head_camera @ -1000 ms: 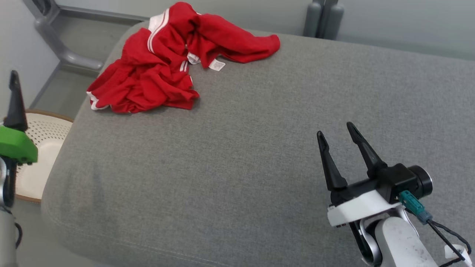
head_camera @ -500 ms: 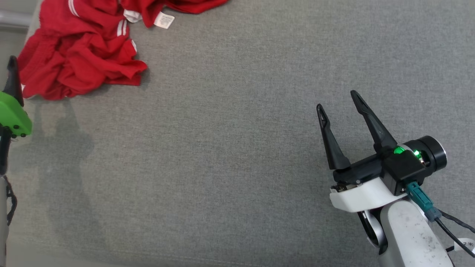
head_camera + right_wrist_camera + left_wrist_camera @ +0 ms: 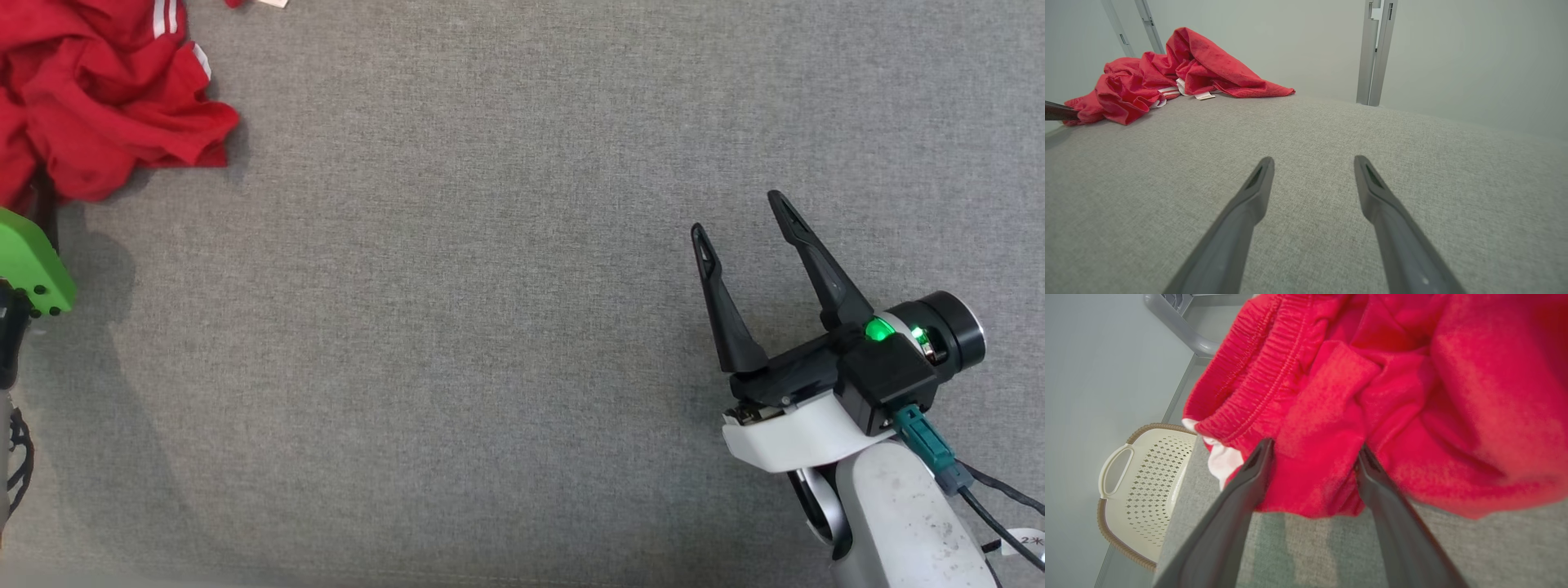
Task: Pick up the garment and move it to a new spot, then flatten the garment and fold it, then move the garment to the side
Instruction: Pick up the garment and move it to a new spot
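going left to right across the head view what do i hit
crumpled red fabric garment → bare stretch of the grey woven cushion → right gripper, its two long dark fingers apart

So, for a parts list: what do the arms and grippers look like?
Right gripper: two long tapered black fingers on a black body with a green light, white bracket, pale scuffed forearm, teal-plugged black cable. Left gripper: same dark fingers, bright green housing.
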